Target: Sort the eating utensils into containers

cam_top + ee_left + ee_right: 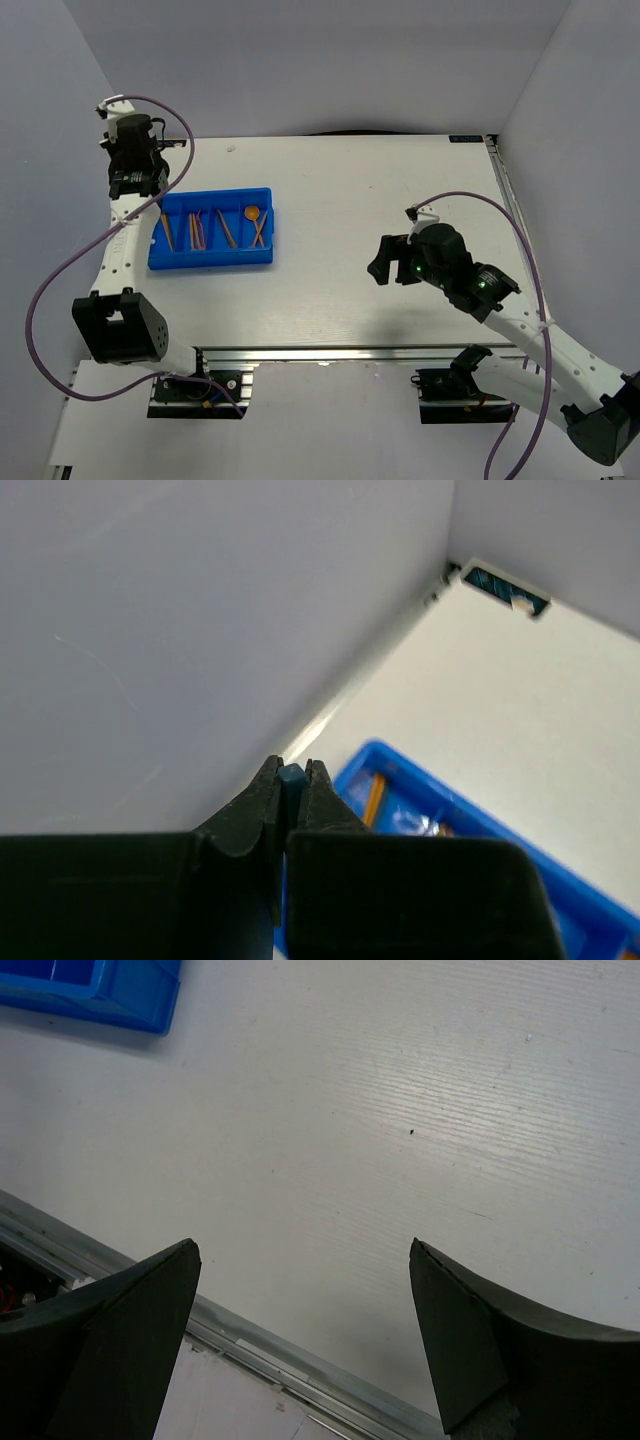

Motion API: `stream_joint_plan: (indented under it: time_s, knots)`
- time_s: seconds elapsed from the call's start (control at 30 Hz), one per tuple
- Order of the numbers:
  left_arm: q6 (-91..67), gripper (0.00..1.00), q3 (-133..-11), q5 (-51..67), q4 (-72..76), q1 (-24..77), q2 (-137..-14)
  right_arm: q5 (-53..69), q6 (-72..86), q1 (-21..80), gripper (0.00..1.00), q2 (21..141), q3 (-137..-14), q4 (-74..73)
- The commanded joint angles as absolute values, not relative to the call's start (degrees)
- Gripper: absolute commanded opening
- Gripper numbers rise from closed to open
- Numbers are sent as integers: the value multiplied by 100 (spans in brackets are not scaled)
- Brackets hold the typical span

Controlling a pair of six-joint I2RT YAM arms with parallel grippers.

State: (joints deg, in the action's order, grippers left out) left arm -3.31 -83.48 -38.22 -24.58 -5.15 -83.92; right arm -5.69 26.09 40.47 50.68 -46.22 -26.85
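Note:
The bright blue tray (210, 262) lies on the left of the white table. Orange and reddish utensils lie in its compartments, among them an orange spoon (253, 214) on the right side. My left gripper (140, 190) hovers at the tray's far left corner. In the left wrist view it (291, 769) is shut on the end of a dark grey-blue utensil (291, 780), with the tray (560, 875) and an orange utensil (375, 798) below. The rest of the held utensil is hidden. My right gripper (385, 260) is open and empty above bare table; its wrist view (300, 1245) shows the wide gap.
Grey walls close in the table (400, 190) at the back and sides; the left wall is close to my left gripper. The table's metal front rail (300, 1370) runs under my right gripper. The tray's corner (100, 990) shows at the right wrist view's top left.

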Motion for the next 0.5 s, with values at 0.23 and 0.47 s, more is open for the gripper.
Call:
stream_joint_plan:
  time_s: [0.23,0.47]
  knots:
    - [282,0,-7981,-3580,-404,-545,-8956,-53,2470,4008,89,4421,-4228,-2180]
    - [307,0,-7085,-3199,263,-571,-8930,88,2329,4017,89,4131,-4184,-2100]
